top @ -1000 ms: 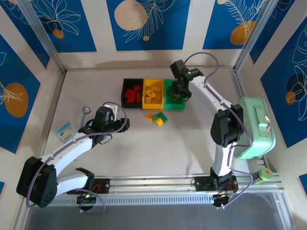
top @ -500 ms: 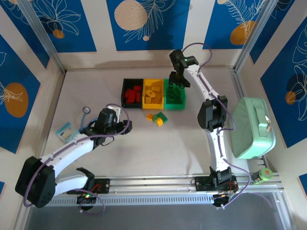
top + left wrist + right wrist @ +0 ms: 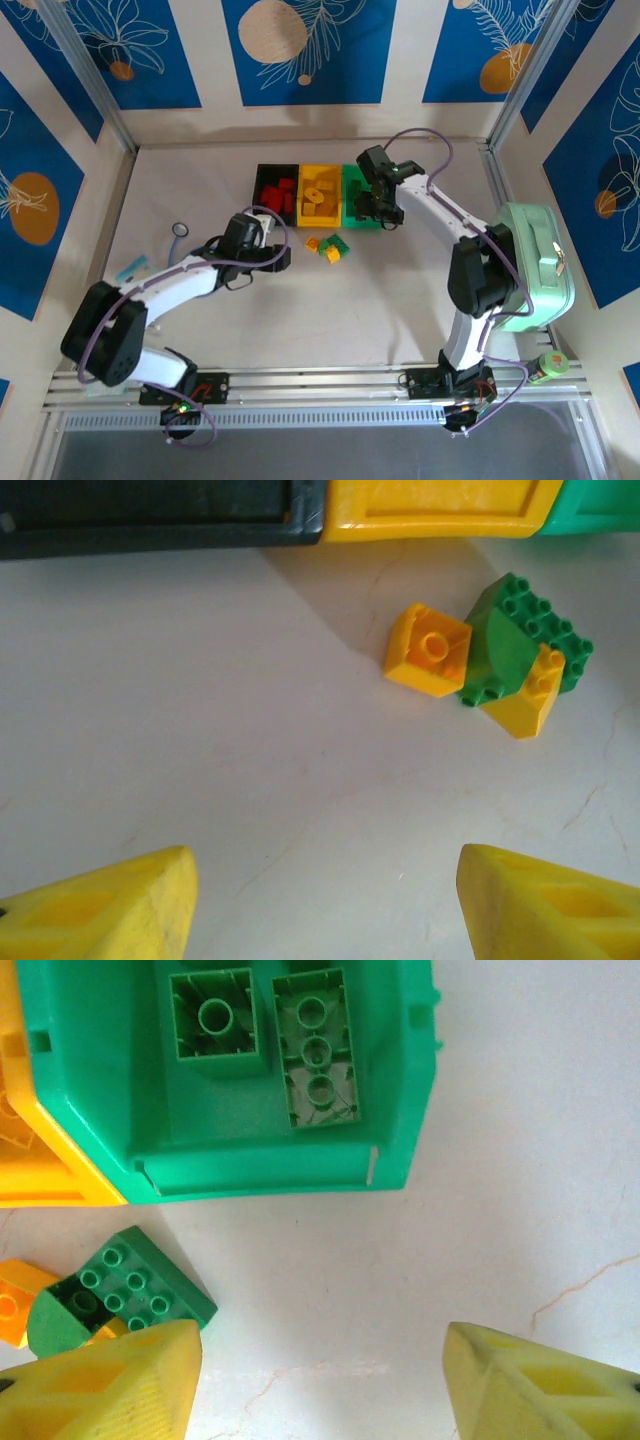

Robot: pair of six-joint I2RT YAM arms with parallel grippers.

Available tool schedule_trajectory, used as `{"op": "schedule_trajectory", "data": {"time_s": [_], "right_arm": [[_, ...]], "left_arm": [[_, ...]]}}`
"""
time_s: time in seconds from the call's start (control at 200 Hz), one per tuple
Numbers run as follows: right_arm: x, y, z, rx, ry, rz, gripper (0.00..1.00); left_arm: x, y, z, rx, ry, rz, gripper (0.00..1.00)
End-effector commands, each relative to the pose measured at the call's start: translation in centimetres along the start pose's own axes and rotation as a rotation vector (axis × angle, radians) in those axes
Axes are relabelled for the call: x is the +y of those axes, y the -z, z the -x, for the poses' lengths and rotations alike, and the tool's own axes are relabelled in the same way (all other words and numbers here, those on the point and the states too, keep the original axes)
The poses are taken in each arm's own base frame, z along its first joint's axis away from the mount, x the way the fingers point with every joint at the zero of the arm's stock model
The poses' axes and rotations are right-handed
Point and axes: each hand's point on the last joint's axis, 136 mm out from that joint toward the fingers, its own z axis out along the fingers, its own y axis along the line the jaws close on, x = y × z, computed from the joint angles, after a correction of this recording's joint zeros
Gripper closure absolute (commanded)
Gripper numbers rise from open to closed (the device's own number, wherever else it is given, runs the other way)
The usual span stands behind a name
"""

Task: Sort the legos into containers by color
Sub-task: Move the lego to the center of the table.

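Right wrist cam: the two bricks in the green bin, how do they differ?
The square brick is short with one tube on its underside; the long brick is about twice as long, with three tubes in a row. The square brick is a brighter green, while the long brick looks duller and greyer. Both lie hollow side up, side by side in the green bin.

3 bins (image 3: 320, 225), loose legos (image 3: 327, 247) nr front

Orange brick (image 3: 12, 1302) partly beyond the left edge
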Motion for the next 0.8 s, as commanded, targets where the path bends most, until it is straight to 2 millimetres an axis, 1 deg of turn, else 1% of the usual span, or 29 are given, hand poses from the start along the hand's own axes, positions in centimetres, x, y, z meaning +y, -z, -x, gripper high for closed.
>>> {"op": "schedule_trajectory", "data": {"time_s": [0.0,0.105,0.27,0.44,0.65,0.795], "right_arm": [[0.6,0.4,-0.7,-0.03,-0.038,0.066,0.35],[0.0,0.2,-2.0,-0.028,-0.059,0.08,0.35],[-0.4,-1.0,-4.0,0.007,-0.081,0.094,0.35],[-0.8,-1.5,-5.3,0.026,-0.092,0.102,0.37],[-1.4,-2.3,-7.2,0.051,-0.112,0.103,0.38],[-2.0,-2.5,-8.1,0.059,-0.12,0.094,0.39]], "left_arm": [[-2.6,-1.1,2.0,-0.006,-0.01,-0.1,0.31],[-3.0,-2.8,2.5,0.034,-0.012,-0.1,0.31],[-3.5,-5.1,3.1,0.074,-0.011,-0.103,0.31],[-3.7,-7.3,3.3,0.116,-0.019,-0.093,0.31],[-4.1,-9.1,3.8,0.136,-0.029,-0.087,0.33],[-3.4,-10.3,3.5,0.166,-0.046,-0.042,0.36]]}}
